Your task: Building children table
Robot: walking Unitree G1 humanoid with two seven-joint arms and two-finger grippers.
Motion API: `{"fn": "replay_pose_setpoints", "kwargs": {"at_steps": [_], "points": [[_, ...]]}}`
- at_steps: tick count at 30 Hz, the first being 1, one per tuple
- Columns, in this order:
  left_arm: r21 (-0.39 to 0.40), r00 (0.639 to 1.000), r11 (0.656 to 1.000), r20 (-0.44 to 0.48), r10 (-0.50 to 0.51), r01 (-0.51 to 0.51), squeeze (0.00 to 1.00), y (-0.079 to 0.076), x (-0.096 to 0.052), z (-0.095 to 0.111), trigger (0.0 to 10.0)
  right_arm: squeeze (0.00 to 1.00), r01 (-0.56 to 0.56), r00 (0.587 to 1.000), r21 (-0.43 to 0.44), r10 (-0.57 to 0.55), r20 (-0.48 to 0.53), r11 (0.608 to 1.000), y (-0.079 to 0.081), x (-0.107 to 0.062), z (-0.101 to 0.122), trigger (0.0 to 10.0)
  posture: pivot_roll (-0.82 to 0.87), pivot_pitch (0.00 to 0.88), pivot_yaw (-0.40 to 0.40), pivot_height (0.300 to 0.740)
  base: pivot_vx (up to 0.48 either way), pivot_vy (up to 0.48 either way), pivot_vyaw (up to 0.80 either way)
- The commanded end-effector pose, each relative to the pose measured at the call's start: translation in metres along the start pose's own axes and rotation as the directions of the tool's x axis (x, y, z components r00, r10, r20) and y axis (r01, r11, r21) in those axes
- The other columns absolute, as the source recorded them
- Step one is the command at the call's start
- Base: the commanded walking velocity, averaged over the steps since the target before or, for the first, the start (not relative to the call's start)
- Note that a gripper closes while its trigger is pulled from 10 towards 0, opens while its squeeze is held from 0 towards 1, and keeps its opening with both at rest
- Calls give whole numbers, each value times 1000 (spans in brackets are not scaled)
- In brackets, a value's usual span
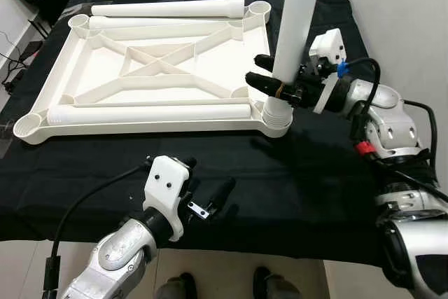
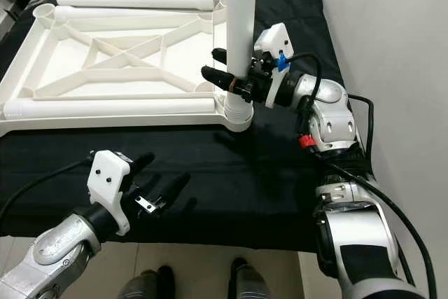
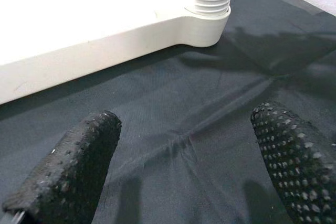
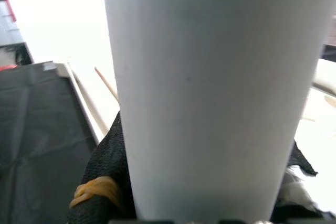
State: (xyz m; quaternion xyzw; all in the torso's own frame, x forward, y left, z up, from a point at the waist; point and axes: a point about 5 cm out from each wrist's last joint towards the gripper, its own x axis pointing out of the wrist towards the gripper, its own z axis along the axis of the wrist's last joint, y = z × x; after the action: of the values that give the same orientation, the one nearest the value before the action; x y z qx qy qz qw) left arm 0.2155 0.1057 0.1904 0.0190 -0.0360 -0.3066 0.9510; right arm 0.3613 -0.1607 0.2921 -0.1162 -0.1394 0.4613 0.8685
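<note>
Right end effector (image 1: pixel 269 75) around upright leg (image 1: pixel 297 15)

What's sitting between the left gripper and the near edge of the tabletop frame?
Nothing but bare black cloth. The left wrist view shows it between the left gripper, jaws open, and the white tabletop frame.
</note>
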Motion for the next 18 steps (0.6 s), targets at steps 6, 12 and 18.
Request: {"fn": "replay_pose_setpoints", "kwargs": {"at_steps": [6,12,18], "points": [[-8,1000,1000,-22,3,-3,0,1,-1,-6,10000,0,69,996,61,-66,-59,996,9,2,-22,10000,76,326,27,740,0,0,0],[-6,1000,1000,-21,2,-2,0,0,-1,-6,10000,0,106,993,54,-103,-60,993,13,0,-24,10000,73,318,28,740,0,0,0],[-5,1000,1000,-21,-2,2,0,0,-1,-7,10000,0,138,988,31,-135,-79,990,20,-2,-26,10000,71,314,30,740,0,0,0]]}}
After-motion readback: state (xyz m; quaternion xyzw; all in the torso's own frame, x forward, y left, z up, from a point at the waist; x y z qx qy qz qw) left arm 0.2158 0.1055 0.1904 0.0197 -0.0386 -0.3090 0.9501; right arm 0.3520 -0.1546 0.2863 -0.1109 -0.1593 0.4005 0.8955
